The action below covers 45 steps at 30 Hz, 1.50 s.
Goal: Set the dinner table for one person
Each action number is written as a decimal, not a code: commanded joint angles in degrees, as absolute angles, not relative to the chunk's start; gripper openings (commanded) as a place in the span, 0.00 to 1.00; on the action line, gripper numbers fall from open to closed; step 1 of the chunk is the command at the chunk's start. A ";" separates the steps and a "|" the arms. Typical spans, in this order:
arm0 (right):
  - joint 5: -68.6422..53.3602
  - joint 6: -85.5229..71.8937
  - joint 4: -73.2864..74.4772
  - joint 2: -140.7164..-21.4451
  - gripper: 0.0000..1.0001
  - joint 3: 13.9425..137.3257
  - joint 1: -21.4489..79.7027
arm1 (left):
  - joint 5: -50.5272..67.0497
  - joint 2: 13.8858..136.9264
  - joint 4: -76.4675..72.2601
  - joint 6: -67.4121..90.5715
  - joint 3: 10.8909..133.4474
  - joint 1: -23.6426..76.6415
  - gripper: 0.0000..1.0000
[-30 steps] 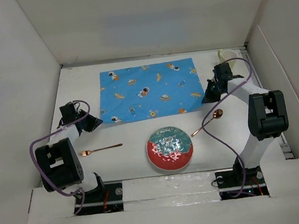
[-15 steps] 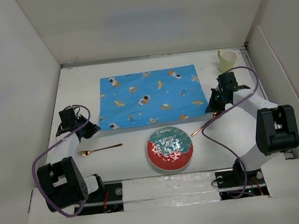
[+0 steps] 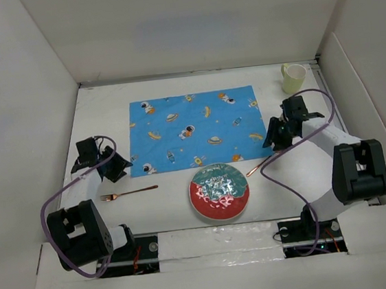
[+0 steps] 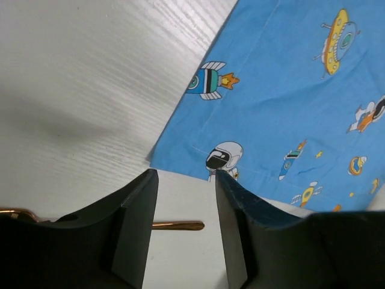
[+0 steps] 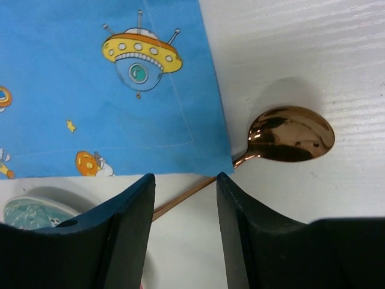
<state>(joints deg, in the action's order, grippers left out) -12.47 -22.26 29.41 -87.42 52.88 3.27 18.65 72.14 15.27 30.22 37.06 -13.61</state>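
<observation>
A blue placemat (image 3: 191,127) printed with astronauts lies flat on the white dinner table (image 3: 100,113). My left gripper (image 3: 119,167) stands open just off the mat's near-left corner (image 4: 180,162), with only bare table and the tip of the copper fork (image 4: 180,226) between its fingers (image 4: 135,229). My right gripper (image 3: 275,138) is open at the mat's near-right corner (image 5: 222,165), above the handle of the copper spoon (image 5: 292,133). The red and teal plate (image 3: 219,191) sits in front of the mat, and the fork (image 3: 129,192) lies to the plate's left.
A pale yellow cup (image 3: 294,76) stands at the far right corner. White walls close in the table on three sides. The spoon (image 3: 257,167) lies slanted between the plate and the right arm. The plate's rim (image 5: 30,211) shows in the right wrist view.
The placemat has slid toward the near edge with both grippers. Both grippers, shut on its near corners before, have let go and opened.
</observation>
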 commanded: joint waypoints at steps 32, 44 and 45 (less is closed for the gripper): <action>-36.12 -15.20 19.35 -95.71 0.46 47.29 22.24 | 20.48 67.85 13.80 23.73 66.00 12.92 0.34; -43.23 -16.61 15.64 -97.57 0.00 42.81 23.29 | 16.80 68.82 16.17 22.15 70.31 12.92 0.33; -43.24 -16.61 15.64 -97.56 0.00 42.89 23.29 | 16.44 68.82 16.17 22.06 70.40 12.92 0.33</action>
